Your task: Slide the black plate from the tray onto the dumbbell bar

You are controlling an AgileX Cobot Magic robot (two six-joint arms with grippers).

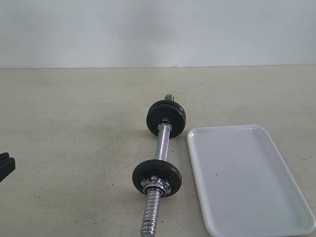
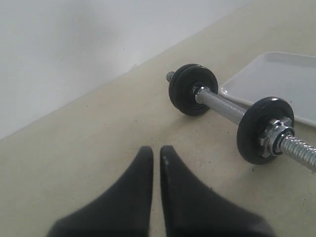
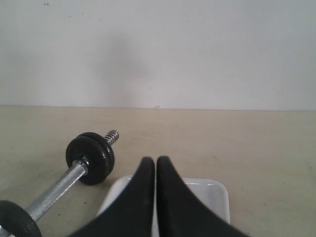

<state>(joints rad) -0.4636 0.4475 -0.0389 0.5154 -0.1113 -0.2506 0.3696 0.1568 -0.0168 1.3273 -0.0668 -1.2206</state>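
Note:
The dumbbell bar (image 1: pixel 163 143) lies on the beige table, left of the white tray (image 1: pixel 247 182). Two black plates (image 1: pixel 166 118) sit together at its far end. One black plate (image 1: pixel 157 177) sits near the front, with a chrome collar nut (image 1: pixel 156 186) against it. Nothing lies in the tray. My left gripper (image 2: pixel 156 150) is shut and empty, over bare table to the left of the bar (image 2: pixel 219 104). A dark corner of it shows at the exterior view's left edge. My right gripper (image 3: pixel 156 162) is shut and empty above the tray (image 3: pixel 212 192), out of the exterior view.
The threaded front end of the bar (image 1: pixel 150 217) reaches the bottom edge of the exterior view. A plain white wall (image 1: pixel 158 29) stands behind the table. Bare tabletop (image 1: pixel 69 128) spreads to the left of the bar.

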